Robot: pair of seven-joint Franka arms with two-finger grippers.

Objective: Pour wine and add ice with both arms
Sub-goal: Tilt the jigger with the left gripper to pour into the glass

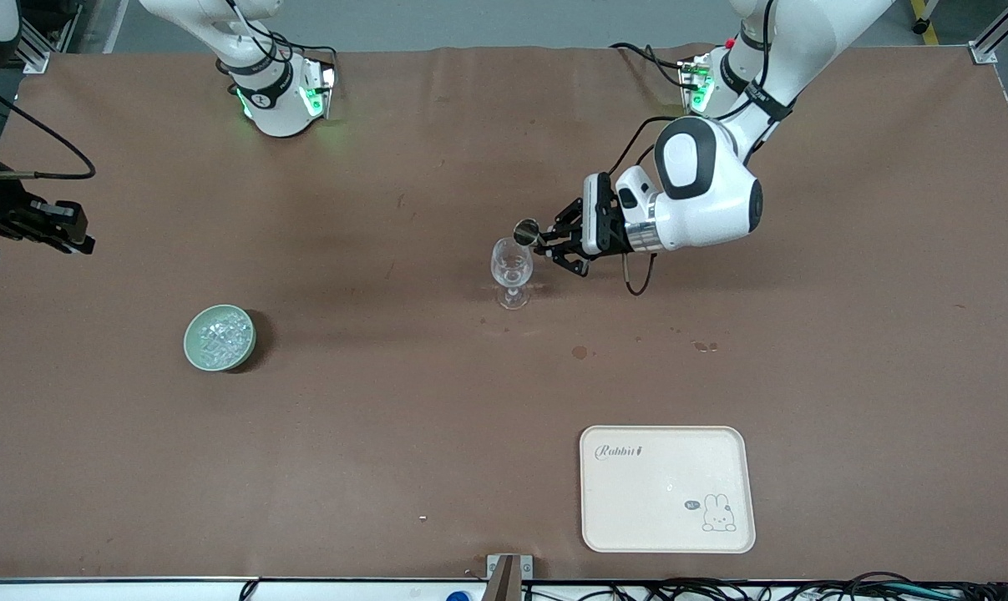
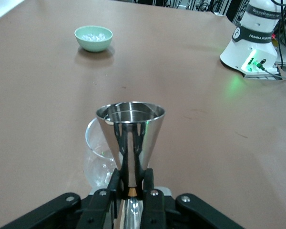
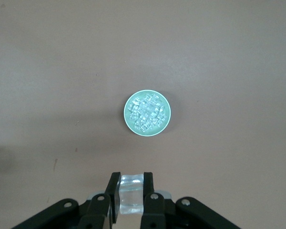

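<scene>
My left gripper (image 1: pixel 558 242) (image 2: pixel 132 191) is shut on the narrow waist of a steel measuring cup (image 1: pixel 526 231) (image 2: pixel 131 129). The cup is roughly upright just above the rim of a clear stemmed glass (image 1: pixel 512 269) (image 2: pixel 96 157) standing mid-table. My right gripper (image 1: pixel 76 239) (image 3: pixel 132 183) hovers over the table's edge at the right arm's end, shut on one clear lump of ice (image 3: pixel 132 194). A pale green bowl (image 1: pixel 193 355) (image 2: pixel 93 45) (image 3: pixel 125 114) holds a heap of ice (image 1: pixel 222 332) (image 3: pixel 147 112), nearer the front camera than the glass.
A cream tray (image 1: pixel 666 488) with a rabbit print lies near the front edge toward the left arm's end. Small dark stains (image 1: pixel 579 352) mark the brown cover between glass and tray. The right arm's base (image 2: pixel 257 38) stands at the table's back edge.
</scene>
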